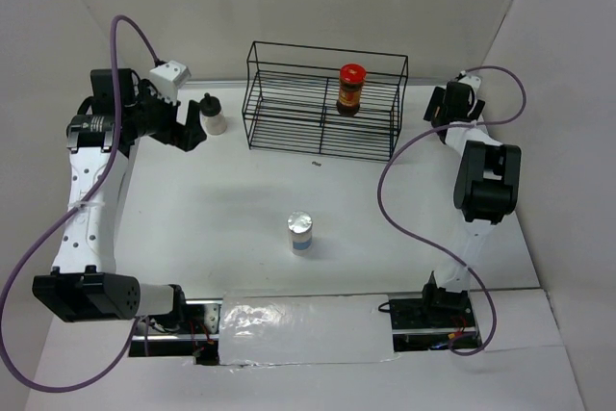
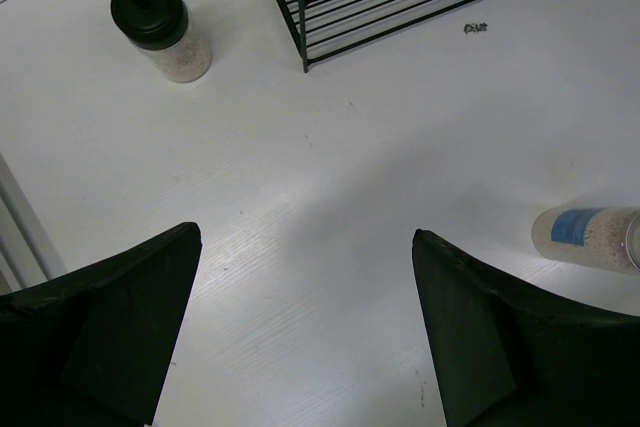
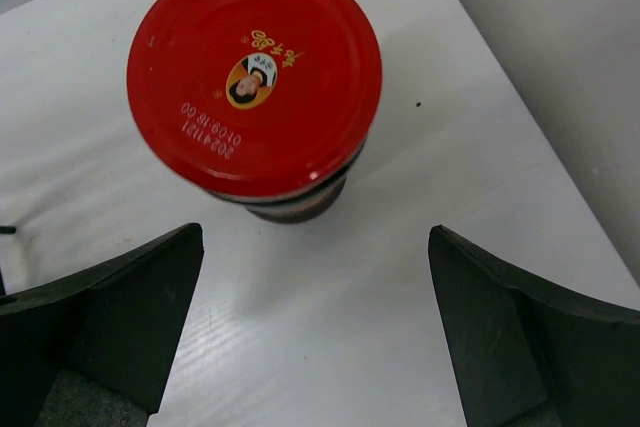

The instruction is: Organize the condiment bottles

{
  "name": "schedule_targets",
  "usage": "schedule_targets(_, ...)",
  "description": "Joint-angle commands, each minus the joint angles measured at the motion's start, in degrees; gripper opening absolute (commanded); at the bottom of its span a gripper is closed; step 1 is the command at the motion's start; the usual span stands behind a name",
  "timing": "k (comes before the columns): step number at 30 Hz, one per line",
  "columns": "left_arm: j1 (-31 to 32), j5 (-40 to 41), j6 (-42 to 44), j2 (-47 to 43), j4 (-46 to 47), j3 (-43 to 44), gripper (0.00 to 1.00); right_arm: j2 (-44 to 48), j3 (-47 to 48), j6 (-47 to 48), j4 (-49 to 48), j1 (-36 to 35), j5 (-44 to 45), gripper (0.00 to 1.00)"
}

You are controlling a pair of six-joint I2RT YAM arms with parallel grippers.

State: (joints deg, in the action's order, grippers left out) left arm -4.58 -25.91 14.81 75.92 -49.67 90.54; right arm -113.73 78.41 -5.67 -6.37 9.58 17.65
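Top view: the black wire rack [image 1: 322,103] stands at the far middle of the surface [image 1: 221,209]. One red-lidded brown jar [image 1: 351,89] stands upright in its right half. The black-capped whitish bottle [image 1: 213,115] stands upright left of the rack, just beside the tips of my left jaws. The white blue-labelled bottle [image 1: 301,233] stands alone mid-surface, well apart from both arms. My right arm [image 1: 486,180] reaches into the far right corner, beside the rack.

Left wrist view: my left jaws are spread wide and hold nothing, with only bare surface between the fingers [image 2: 110,327]. The black-capped bottle sits ahead to the left, a rack corner is ahead, and the blue-labelled bottle is at the right edge.

Right wrist view: my right jaws are spread wide and empty. A second red-lidded jar [image 3: 255,72] stands upright just beyond the fingers [image 3: 530,337], touching neither.
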Motion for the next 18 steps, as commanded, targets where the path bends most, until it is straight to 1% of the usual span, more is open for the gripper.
schedule_targets(1,-0.7,1.9,0.4,0.0,1.2,2.0,0.99,-2.9,5.1,-0.6,-6.3,0.4,0.4,1.0)
schedule_targets(10,-1.7,3.9,1.3,0.9,1.2,0.9,0.99,-9.5,8.7,1.3,-12.9,-0.4,-1.2,1.0)
schedule_targets(13,-2.0,4.6,1.5,1.2,1.4,0.7,0.99,-11.9,10.9,1.3,-12.9,-1.1,3.4,1.0)
schedule_targets(18,-2.4,5.2,1.5,1.7,1.8,0.5,0.99,-13.3,11.8,2.1,-14.8,-1.0,2.6,0.92)
